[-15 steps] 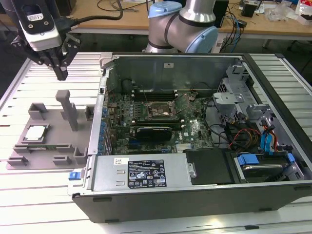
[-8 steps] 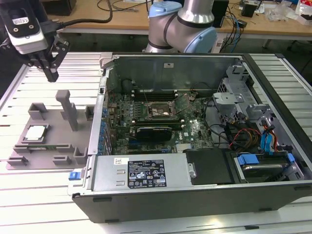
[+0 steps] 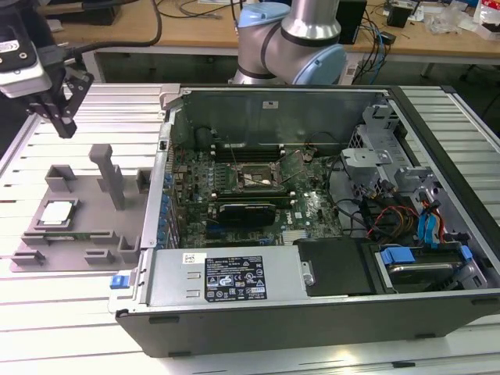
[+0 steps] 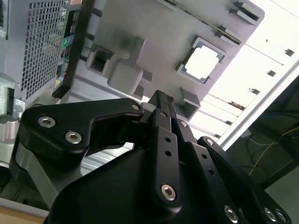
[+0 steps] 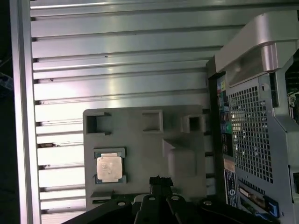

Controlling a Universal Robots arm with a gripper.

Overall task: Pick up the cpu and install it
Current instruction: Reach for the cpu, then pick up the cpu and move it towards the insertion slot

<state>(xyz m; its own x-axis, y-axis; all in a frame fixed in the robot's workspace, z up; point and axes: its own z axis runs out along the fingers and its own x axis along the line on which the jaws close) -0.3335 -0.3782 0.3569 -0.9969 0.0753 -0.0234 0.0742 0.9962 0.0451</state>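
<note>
The cpu [image 3: 57, 212], a small square chip with a silvery top, lies flat in a recess of a grey fixture block [image 3: 98, 234] on the slatted table, at the exterior view's left. It also appears in both wrist views [image 4: 203, 63] [image 5: 110, 167]. My gripper [image 3: 66, 127] hangs in the air above and behind the fixture, well clear of the chip, with black fingertips [image 5: 160, 180] together and nothing between them. The motherboard socket [image 3: 258, 178], a black-framed square, sits inside the open computer case [image 3: 234, 293] at the exterior view's middle.
The fixture carries an upright grey post [image 3: 108, 176] and several raised tabs near the chip. The case's side wall [image 3: 160, 180] stands right beside the fixture. Cables, drive bays and a dark card [image 3: 246, 211] crowd the case interior. A workbench with clutter runs behind.
</note>
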